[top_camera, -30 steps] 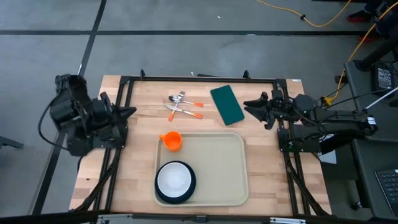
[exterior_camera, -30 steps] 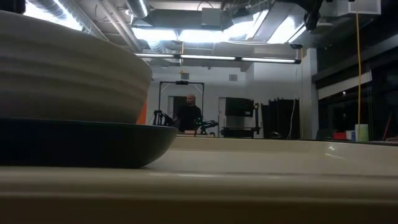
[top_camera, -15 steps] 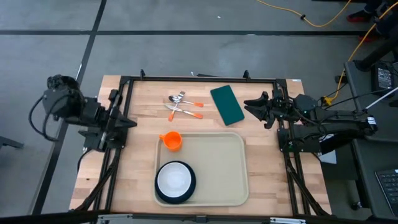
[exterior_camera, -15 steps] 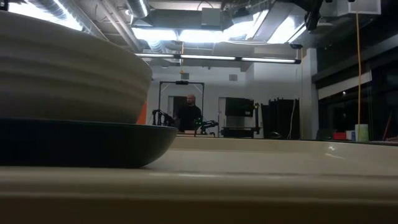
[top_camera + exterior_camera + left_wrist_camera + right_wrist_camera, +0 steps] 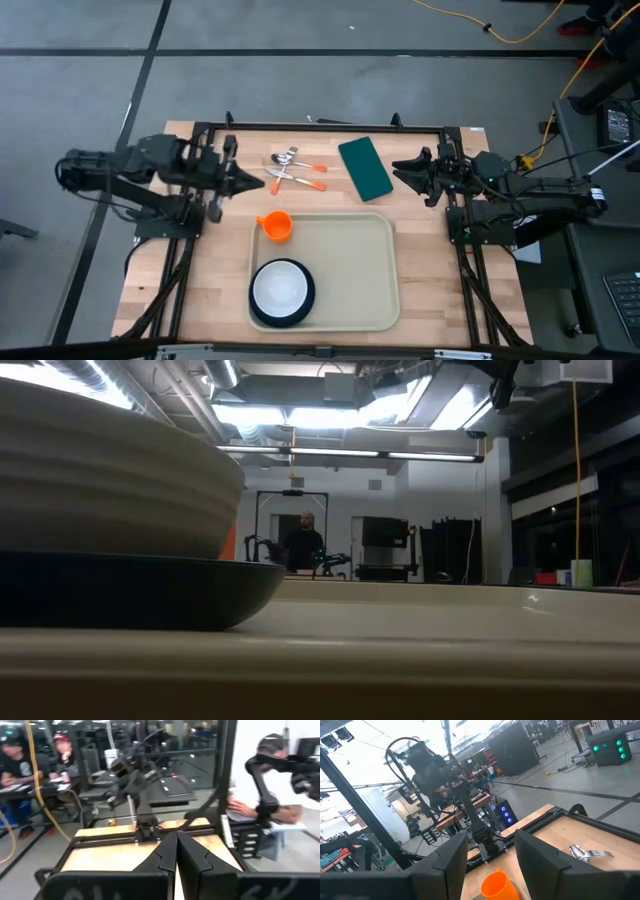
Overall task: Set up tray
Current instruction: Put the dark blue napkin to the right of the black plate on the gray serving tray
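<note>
no text, label, brand, number or sign can be read in any view; faint marks on the left hand's housing are too blurred to read.

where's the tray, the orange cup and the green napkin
tray (image 5: 350, 260), high view, bare floor
orange cup (image 5: 277, 226), high view, its mouth
green napkin (image 5: 364, 168), high view, its middle
</note>
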### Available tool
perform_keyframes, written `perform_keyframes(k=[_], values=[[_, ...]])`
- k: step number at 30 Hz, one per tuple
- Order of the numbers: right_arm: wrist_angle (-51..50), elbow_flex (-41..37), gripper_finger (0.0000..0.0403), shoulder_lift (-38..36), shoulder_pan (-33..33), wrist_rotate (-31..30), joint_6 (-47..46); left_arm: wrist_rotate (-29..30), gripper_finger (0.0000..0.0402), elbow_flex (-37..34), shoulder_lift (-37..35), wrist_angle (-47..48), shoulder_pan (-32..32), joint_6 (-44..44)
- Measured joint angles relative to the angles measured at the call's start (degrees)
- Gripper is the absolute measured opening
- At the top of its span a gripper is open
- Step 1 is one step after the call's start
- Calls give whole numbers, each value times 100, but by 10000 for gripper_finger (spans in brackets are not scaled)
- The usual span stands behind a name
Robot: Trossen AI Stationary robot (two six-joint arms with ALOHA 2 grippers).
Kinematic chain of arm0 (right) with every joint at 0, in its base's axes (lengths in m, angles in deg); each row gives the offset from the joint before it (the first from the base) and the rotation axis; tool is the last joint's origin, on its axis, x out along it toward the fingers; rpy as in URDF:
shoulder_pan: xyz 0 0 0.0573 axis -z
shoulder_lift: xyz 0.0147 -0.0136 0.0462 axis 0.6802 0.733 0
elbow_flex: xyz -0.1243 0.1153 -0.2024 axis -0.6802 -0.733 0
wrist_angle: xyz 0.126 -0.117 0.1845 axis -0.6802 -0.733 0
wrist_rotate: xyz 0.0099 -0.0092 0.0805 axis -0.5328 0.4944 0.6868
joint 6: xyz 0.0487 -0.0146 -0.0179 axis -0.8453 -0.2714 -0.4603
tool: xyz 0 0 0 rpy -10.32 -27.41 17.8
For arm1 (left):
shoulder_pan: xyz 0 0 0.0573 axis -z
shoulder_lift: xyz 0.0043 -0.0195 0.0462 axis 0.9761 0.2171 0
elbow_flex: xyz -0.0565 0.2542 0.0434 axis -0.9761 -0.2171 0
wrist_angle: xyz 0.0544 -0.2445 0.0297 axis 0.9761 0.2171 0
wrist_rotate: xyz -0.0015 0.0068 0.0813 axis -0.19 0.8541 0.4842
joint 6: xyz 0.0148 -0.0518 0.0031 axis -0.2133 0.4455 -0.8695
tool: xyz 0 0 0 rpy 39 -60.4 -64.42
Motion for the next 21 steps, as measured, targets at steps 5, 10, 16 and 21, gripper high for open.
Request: perform_keyframes(k=[5,10,16,21], values=[[-3,0,169,2,-2,2,-12,-631,1,-736,-146,-514,-868,235],[-58,0,169,2,-2,2,-13,-569,1,-1505,-533,-681,-1540,449],[-79,0,169,4,-2,2,-60,-818,1,-2534,-1304,-1819,-1997,935],[-191,0,169,41,-2,2,-149,-558,1,-3005,-1682,-1630,-2101,1022]])
